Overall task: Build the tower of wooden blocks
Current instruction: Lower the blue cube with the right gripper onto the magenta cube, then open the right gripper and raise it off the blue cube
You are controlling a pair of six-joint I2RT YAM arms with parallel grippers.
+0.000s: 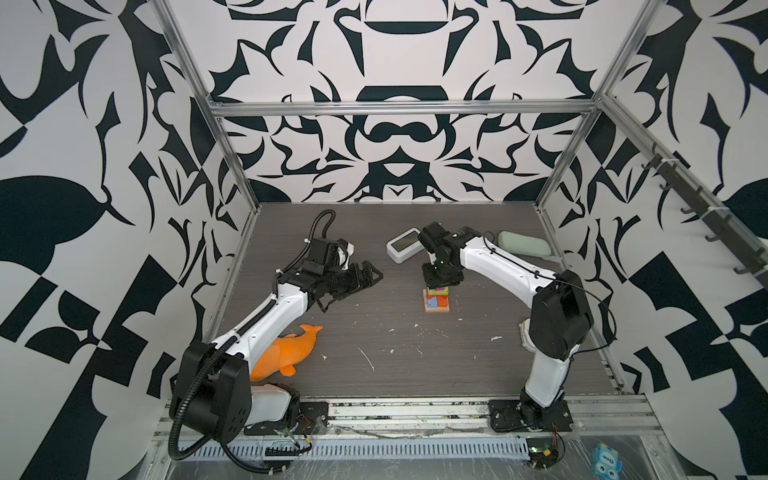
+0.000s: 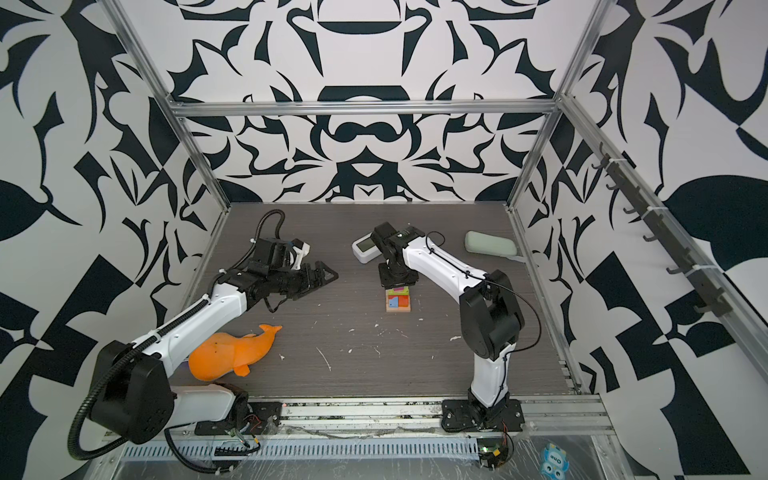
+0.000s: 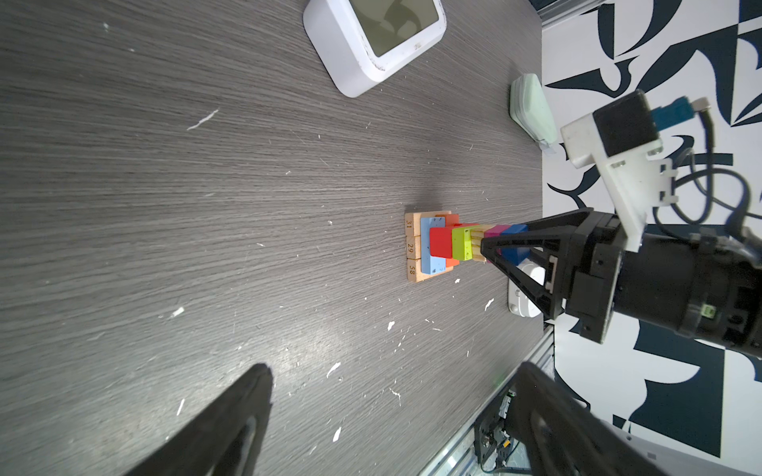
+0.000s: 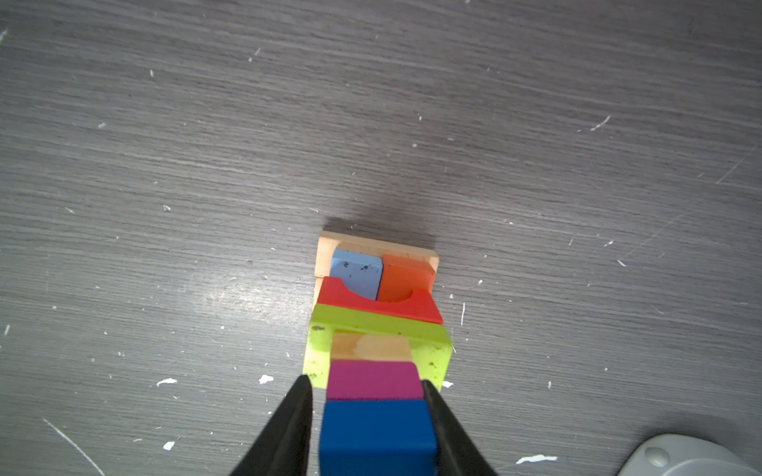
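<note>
The wooden block tower [image 3: 441,243] has ten blocks in all. Three are plain tan wooden bars [image 3: 412,247]. There is one light blue bar [image 4: 356,272], one orange bar [image 4: 406,276], one red block with a round notch [image 4: 426,309], one lime green block [image 4: 319,354], one small tan block [image 4: 371,347], one magenta cube [image 4: 373,379] and one dark blue cube [image 4: 377,437]. The grey tabletop [image 1: 415,365] also has one orange dolphin toy [image 1: 286,353], one white square clock [image 1: 401,245] and one pale green case [image 1: 523,243].

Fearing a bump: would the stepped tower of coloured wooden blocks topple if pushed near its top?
Probably: the tower narrows to single small cubes. Its wide tan base likely stays put; the dark blue top cube may slide off first.
</note>
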